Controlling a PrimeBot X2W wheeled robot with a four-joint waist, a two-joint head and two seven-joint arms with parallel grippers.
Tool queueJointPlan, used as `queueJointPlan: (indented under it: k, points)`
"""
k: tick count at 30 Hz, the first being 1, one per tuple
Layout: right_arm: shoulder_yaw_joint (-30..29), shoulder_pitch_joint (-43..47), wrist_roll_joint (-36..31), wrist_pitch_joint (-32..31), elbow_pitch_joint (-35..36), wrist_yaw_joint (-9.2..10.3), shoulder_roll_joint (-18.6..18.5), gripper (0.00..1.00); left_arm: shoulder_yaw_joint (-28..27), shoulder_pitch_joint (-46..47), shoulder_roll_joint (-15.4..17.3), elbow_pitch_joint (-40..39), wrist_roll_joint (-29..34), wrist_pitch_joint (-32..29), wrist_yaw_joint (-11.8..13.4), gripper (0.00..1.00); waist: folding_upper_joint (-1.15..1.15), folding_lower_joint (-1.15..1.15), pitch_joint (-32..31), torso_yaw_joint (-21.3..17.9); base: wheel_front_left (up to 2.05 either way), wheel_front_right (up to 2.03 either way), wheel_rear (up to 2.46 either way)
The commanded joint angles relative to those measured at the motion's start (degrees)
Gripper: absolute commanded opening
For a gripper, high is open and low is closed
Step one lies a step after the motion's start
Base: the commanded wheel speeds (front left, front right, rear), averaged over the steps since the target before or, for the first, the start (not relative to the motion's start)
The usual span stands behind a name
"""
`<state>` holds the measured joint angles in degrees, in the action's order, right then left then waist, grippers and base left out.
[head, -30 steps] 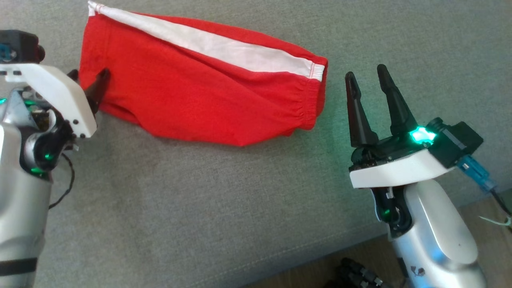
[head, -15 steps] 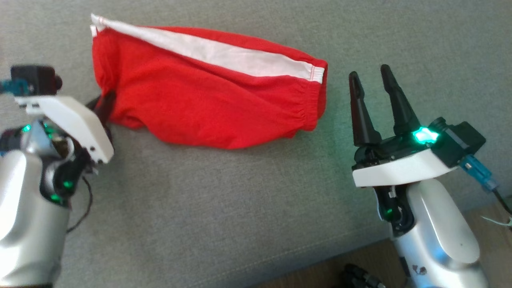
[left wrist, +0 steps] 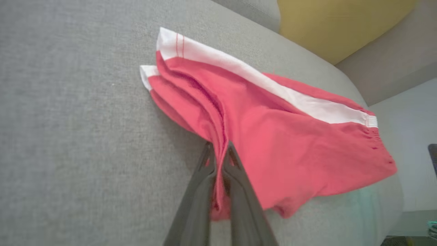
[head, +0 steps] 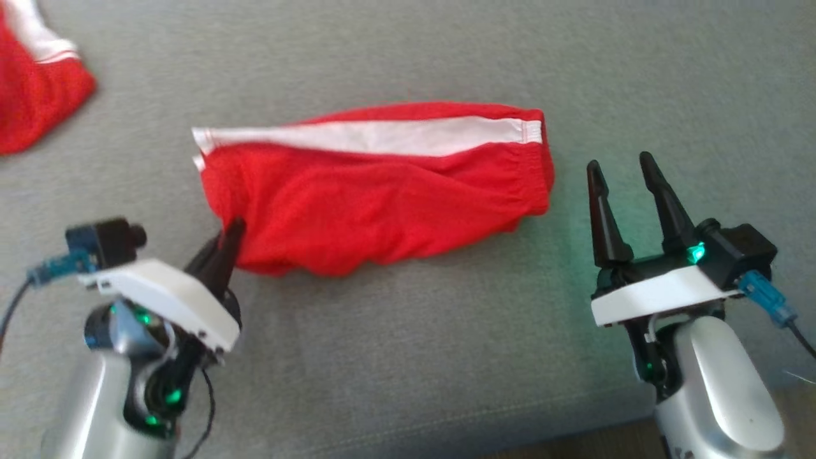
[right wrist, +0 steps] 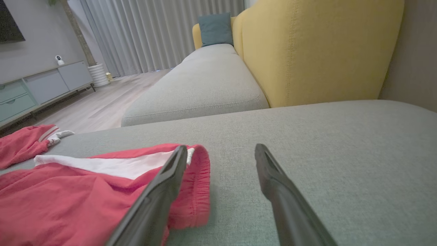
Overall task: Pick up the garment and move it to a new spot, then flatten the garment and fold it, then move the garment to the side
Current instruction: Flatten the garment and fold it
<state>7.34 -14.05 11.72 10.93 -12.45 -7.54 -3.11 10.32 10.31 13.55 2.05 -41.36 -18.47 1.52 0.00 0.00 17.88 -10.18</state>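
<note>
- Two red pieces lie on the sofa (head: 408,357) in the head view. The shorts (head: 376,204) are at centre, and a red cloth (head: 32,95) is cut off by the top-left corner. The left gripper (head: 224,250) meets the shorts' lower-left edge, its tips partly hidden by fabric. The right gripper (head: 628,185) stands just beside the waistband, jaws apart and empty.
- Left wrist view: the fingers (left wrist: 201,191) are pressed together on a fold of the shorts' edge, and the pinched fabric is visible between them.
- Right wrist view: the fingers (right wrist: 160,191) are spread. One covers part of the waistband; whether it touches is unclear. The cloth is cut off at far left.
</note>
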Motion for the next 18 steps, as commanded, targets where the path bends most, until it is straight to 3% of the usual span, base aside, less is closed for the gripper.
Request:
queueJointPlan:
  k: [1,4,10,12,13,18]
  points:
    - [0.72,0.67,-0.86,-0.9,2.38,0.05,0.24,1.0,-2.42,0.36,0.7,-2.92,-0.16,0.82,0.25,0.0,0.0,0.0,-1.47,1.73,0.0,0.0,0.0]
    - [0.46,1.8,-1.8,-4.01,3.67,0.05,0.2,1.0,-2.8,-2.46,0.13,-3.37,-0.08,2.1,1.25,0.0,0.0,0.0,-2.48,3.22,0.0,0.0,0.0]
    - [1.34,2.04,-1.4,-7.85,4.78,0.05,-0.68,1.0,-1.94,-4.11,-1.18,-1.25,0.14,4.58,0.63,0.0,0.0,0.0,-3.11,4.14,0.0,0.0,0.0]
    - [1.91,1.85,-1.08,-9.03,4.78,0.05,-1.3,1.0,-1.7,-4.36,-1.76,-0.59,0.68,6.07,0.65,0.48,0.0,0.0,-3.26,4.28,0.0,0.0,0.0]
    - [2.2,1.73,-0.89,-9.59,4.78,0.05,-1.61,1.0,-1.59,-4.45,-1.98,-0.22,1.11,7.02,0.62,1.0,0.0,0.0,-3.36,4.34,0.0,0.0,0.0]
    - [3.42,0.69,0.28,-12.32,4.99,0.05,-3.54,1.0,-1.38,-4.53,-2.67,0.68,4.54,14.21,0.31,1.0,0.0,0.0,-4.05,4.71,0.0,0.0,0.0]
